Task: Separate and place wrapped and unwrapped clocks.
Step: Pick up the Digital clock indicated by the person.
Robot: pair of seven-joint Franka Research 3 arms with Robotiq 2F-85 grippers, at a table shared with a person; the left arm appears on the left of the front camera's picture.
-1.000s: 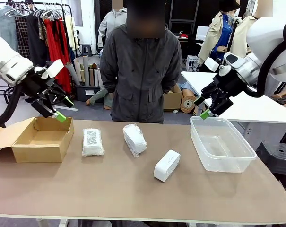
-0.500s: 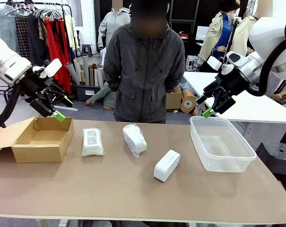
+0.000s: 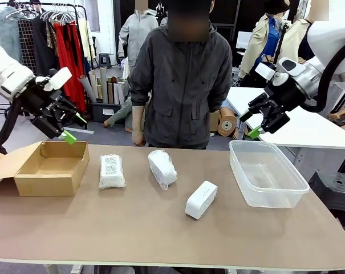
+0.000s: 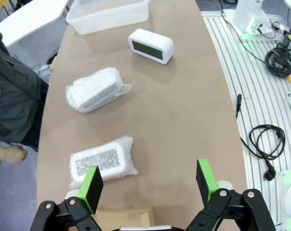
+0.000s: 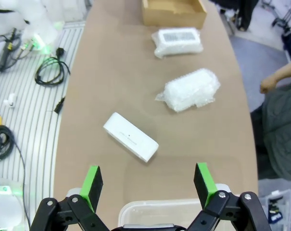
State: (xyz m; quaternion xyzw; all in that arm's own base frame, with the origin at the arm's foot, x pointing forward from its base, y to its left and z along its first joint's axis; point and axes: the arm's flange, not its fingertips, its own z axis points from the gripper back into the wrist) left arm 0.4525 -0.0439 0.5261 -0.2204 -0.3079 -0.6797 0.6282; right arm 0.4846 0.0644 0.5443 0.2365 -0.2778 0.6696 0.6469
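Two clocks in crinkly clear wrap lie on the brown table: one (image 3: 112, 171) (image 4: 103, 163) (image 5: 178, 42) near the cardboard box, another (image 3: 162, 168) (image 4: 95, 89) (image 5: 191, 90) at the middle. A bare white clock (image 3: 201, 199) (image 4: 151, 45) (image 5: 131, 136) with a dark face lies right of centre. My left gripper (image 3: 71, 131) (image 4: 149, 184) hangs open in the air above the box. High over the far edge of the clear tub, my right gripper (image 3: 254, 124) (image 5: 148, 184) is open too. Both hold nothing.
An open brown cardboard box (image 3: 49, 167) (image 5: 174, 12) stands at the table's left end, a clear plastic tub (image 3: 267, 173) (image 4: 108, 14) at the right. A person (image 3: 181, 80) stands at the far side, hands down. Cables (image 4: 264, 144) lie on the floor beside the table.
Both arms have drawn slightly up and outward, the left toward the left, the right toward the right. The person has shifted a little to the right. The clocks have not moved.
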